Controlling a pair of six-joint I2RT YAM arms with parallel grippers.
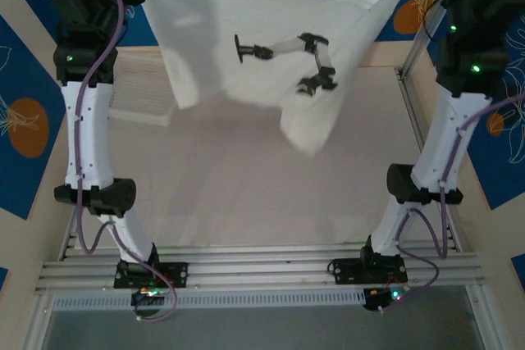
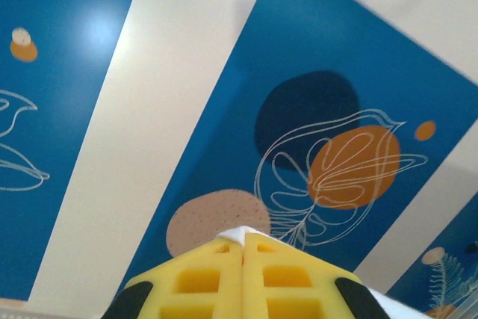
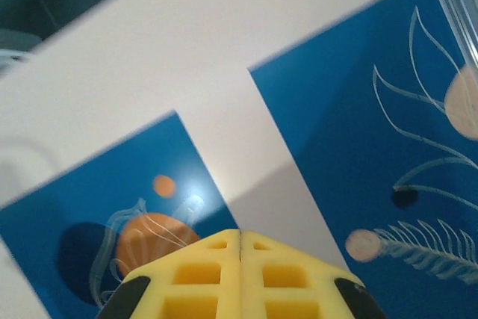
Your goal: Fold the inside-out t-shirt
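The shirt [image 1: 246, 30] is held spread in the air.
It is hung above the counter [image 1: 246, 194] toward 12 o'clock; the left tool [image 2: 243, 240] is closed on its 10 o'clock corner, the right tool [image 3: 239, 235] on its 1 o'clock corner.

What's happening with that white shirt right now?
Shut on t-shirt corners: left fingers, right fingers. Hangs spread above table. Far left, basket; partly blocked.

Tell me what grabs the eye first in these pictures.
A white t-shirt hangs spread in the air above the far side of the table, pinched at its upper corners by the left gripper and the right gripper. A dark arm-shaped print marks its middle; blue walls with orange motifs surround everything.
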